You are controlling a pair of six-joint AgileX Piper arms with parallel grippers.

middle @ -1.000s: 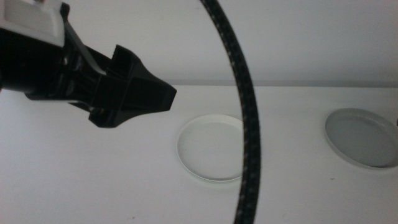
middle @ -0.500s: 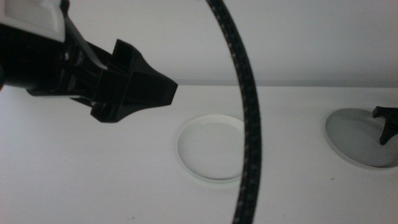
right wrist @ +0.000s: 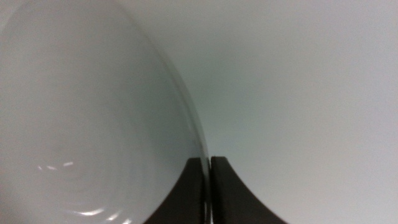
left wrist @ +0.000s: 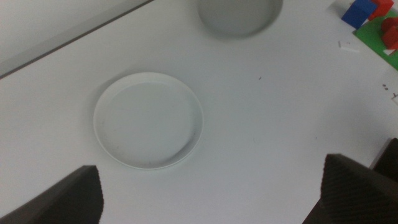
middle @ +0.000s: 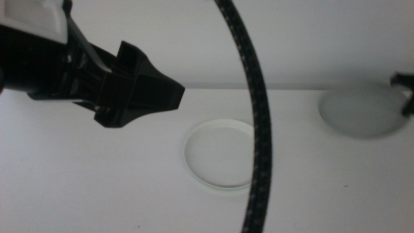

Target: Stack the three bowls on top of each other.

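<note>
A pale bowl (middle: pixel 218 155) with a faint green tint at its rim lies flat on the white table in the middle; it also shows in the left wrist view (left wrist: pixel 148 120). My left gripper (middle: pixel 173 97) hovers above and to the left of it, open and empty (left wrist: pixel 211 168). My right gripper (middle: pixel 406 90), at the far right edge, is shut on the rim of the grey bowl (middle: pixel 359 111) and holds it tilted off the table. The right wrist view shows the jaws (right wrist: pixel 208 160) closed on that rim (right wrist: pixel 93 112). The grey bowl also shows in the left wrist view (left wrist: pixel 239 15). A third bowl is out of view.
A black braided cable (middle: pixel 255 116) hangs across the middle view in front of the pale bowl. Red and blue blocks (left wrist: pixel 367 12) on a green mat lie at the table's side in the left wrist view. The back wall meets the table just behind the bowls.
My right gripper came in from the right, closed on the grey bowl's rim and lifted it, tilting it up and toward the back. The left gripper and the pale bowl stayed put.
</note>
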